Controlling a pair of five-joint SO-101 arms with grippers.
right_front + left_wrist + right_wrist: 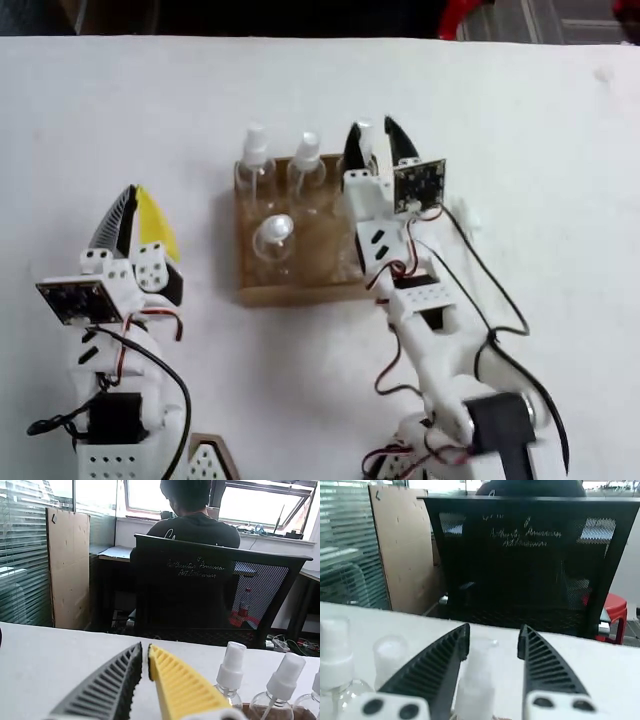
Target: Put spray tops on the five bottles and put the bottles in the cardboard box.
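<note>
The cardboard box [250, 285] sits mid-table. Three clear bottles with white spray tops stand in it: two at its far side [255, 165] [306, 168] and one nearer [272, 240]. A further spray-topped bottle [366, 135] stands at the box's far right corner, and my right gripper [372, 128] is open with a black finger on each side of its top [479, 680]. My left gripper [131, 195] is left of the box, low over the table, its grey and yellow fingers [175, 680] shut on nothing. In the left wrist view, bottles [231, 672] [284, 680] stand to the right of it.
White table all round the box, with open room at the far side and between the arms. A brown-edged piece [212, 460] lies at the front edge by the left arm's base. Beyond the table stand a black mesh chair [215, 590] and a leaning board [67, 570].
</note>
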